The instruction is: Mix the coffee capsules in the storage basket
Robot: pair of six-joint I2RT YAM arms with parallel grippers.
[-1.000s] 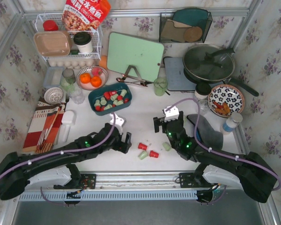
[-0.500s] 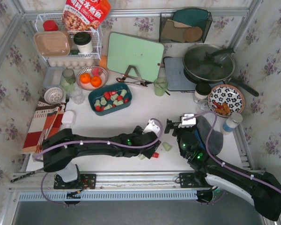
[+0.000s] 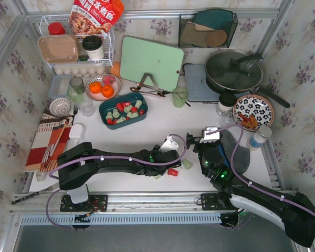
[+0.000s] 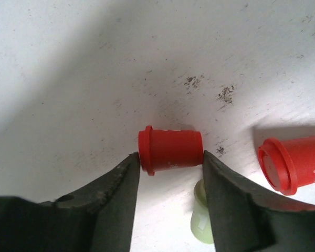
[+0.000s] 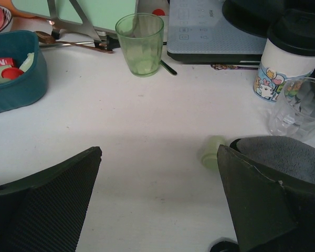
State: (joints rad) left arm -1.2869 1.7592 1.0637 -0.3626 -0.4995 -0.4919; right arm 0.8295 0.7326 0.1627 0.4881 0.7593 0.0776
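A: While the left end effector (image 4: 170, 156) pinches a red capsule (image 4: 172, 150) by both ends on the table (image 4: 68, 79), where is the basket (image 3: 130, 124)?
B: Well apart, farther back, holding other capsules (image 3: 121, 111). The right end effector (image 5: 158, 151) gapes empty. Pickup step, I judge; next needs a straight lift clear of the green capsule (image 4: 202, 226) just beside it, then carrying over.

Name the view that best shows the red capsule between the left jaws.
Left wrist: the red capsule lies sideways, close up, between the jaws. From the top, the left arm hides it; the right wrist misses it.
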